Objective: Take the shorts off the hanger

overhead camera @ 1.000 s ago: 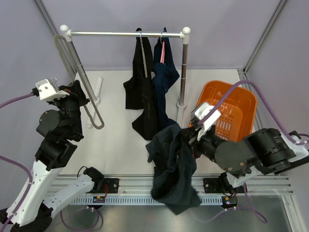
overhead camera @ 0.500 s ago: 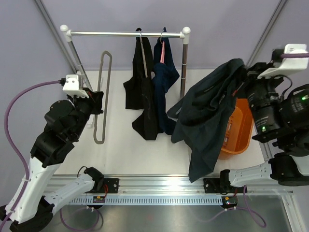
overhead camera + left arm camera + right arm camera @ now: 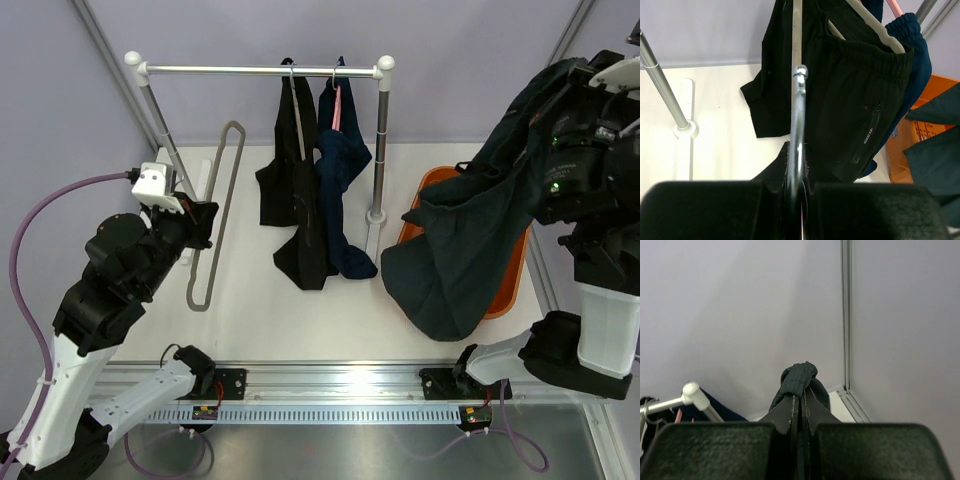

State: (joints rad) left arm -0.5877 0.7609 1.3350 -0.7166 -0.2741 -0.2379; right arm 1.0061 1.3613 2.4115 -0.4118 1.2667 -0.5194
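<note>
Teal-navy shorts [image 3: 470, 240] dangle from the right claw [image 3: 800, 407], which pinches a bunched fold high over the orange basket [image 3: 432, 184]. The hem hangs past the near-left rim, so a release here likely slumps them onto the surface. Left claw [image 3: 796, 185] is clamped on the bare hanger [image 3: 798, 125], which could snag the black shorts [image 3: 300, 200].

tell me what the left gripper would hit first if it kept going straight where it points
Likely the black shorts hanging from the rail; the grey hanger in the left gripper would reach them first. Depth unclear.

Pale lilac walls [image 3: 460, 60] enclose a white tabletop [image 3: 250, 300] with a metal garment rail [image 3: 230, 70] standing at its back.
</note>
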